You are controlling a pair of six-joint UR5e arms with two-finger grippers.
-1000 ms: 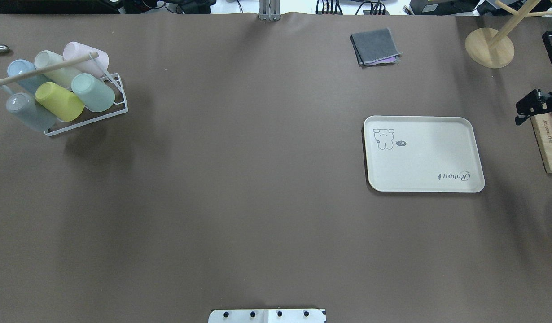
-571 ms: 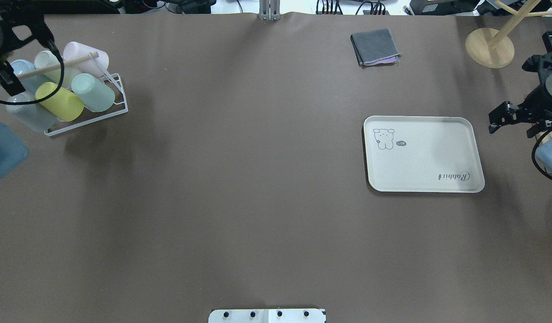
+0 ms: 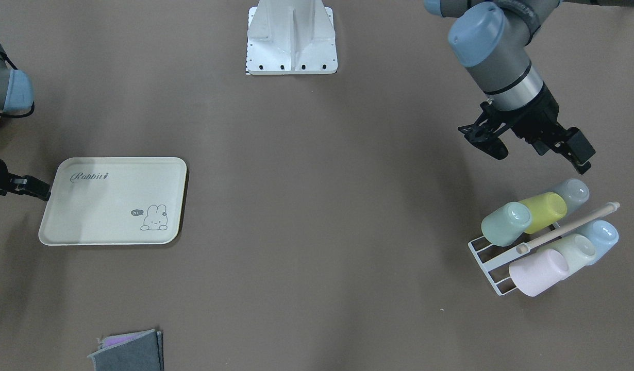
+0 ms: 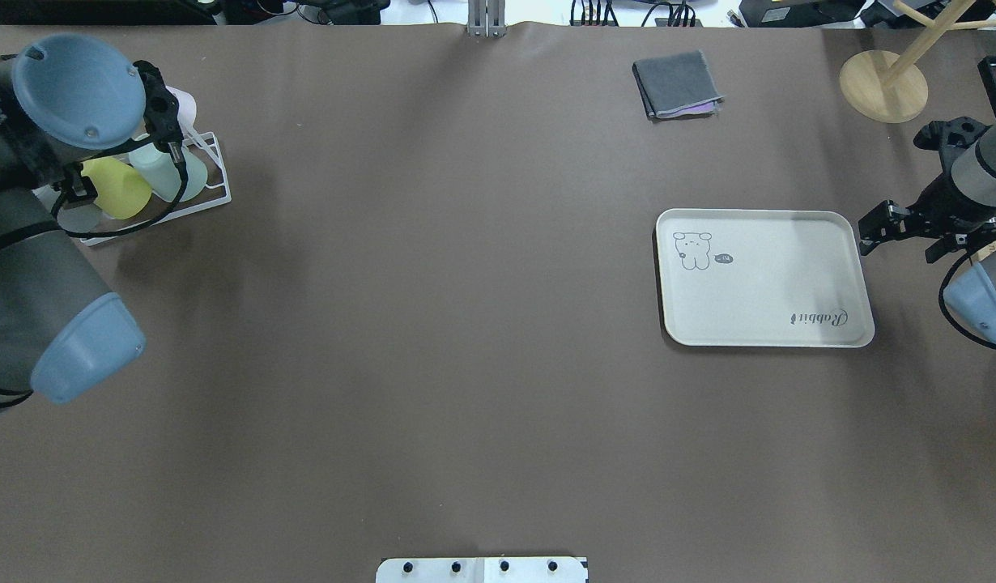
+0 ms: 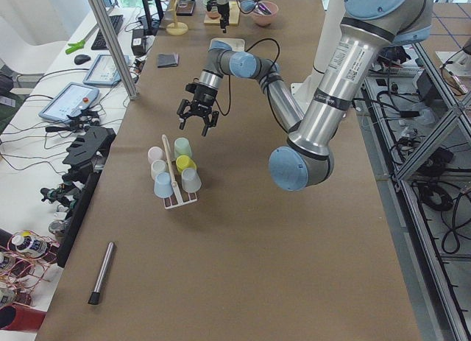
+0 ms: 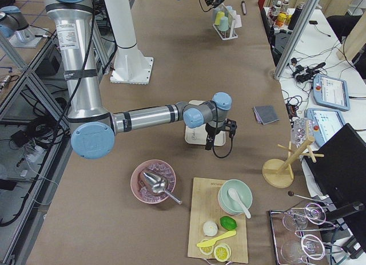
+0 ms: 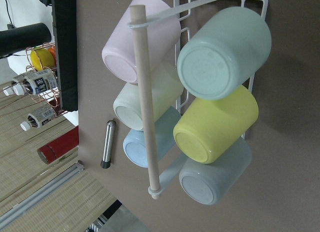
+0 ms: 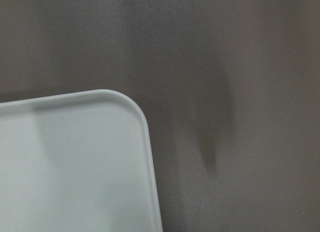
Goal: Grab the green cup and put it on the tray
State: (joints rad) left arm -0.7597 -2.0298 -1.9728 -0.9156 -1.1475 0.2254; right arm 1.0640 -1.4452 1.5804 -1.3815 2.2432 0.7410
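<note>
While the green cup (image 3: 505,224) lies tilted on the rack (image 3: 488,262), base outward, the left gripper (image 3: 541,157) hangs above it with jaws spread wide, touching no cup. That spread looks meant to span the cup's body. The cup is at the end of its row, on the side nearest the table's middle. One flank is therefore free for a finger, while the yellow cup (image 3: 546,211) presses on the other. A wooden rod (image 3: 569,226) runs over the rack between the two rows, so I judge the approach must come from the cup's open side.

The tray (image 3: 105,216) lies well apart, across the table, bare and ready. The right gripper (image 4: 905,239) is moving down towards the tray's edge, its jaws seemingly parted and holding nothing, probably to grip it.

Count: six cups in two rows of three, one rack, one tray, one folded cloth (image 3: 129,350).
</note>
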